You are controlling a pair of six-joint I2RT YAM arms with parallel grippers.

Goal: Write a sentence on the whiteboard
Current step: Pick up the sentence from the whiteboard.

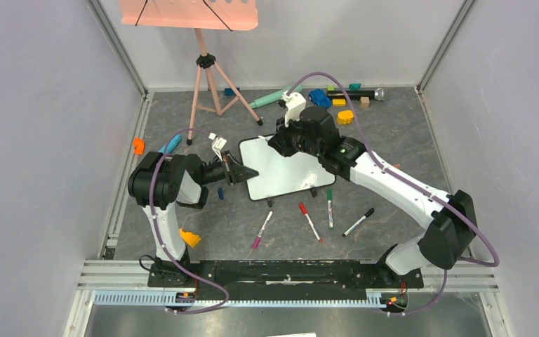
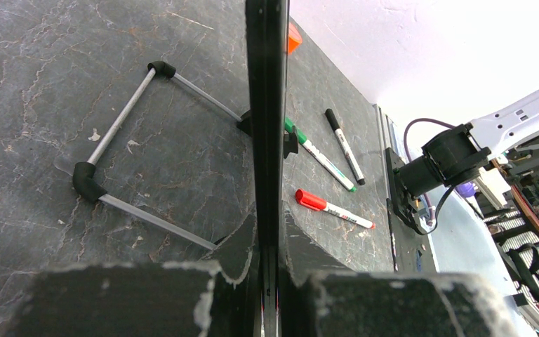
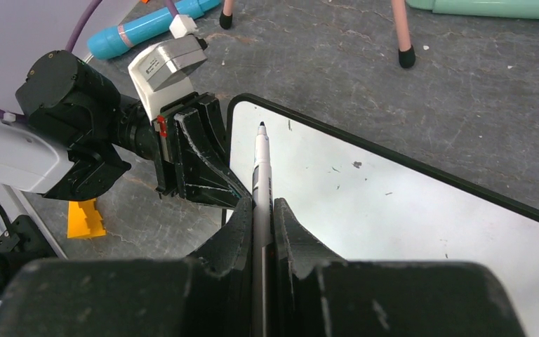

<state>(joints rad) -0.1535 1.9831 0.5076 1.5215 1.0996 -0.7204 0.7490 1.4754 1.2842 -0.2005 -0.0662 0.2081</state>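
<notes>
My left end effector is clamped on the left edge of the whiteboard, which stands on the bench. My right end effector pinches a marker, its tip at the board's upper-left corner, possibly touching.

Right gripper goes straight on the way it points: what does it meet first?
Likely the whiteboard: the marker in the right gripper aims its tip at the white face near a corner. Gap unclear.
</notes>
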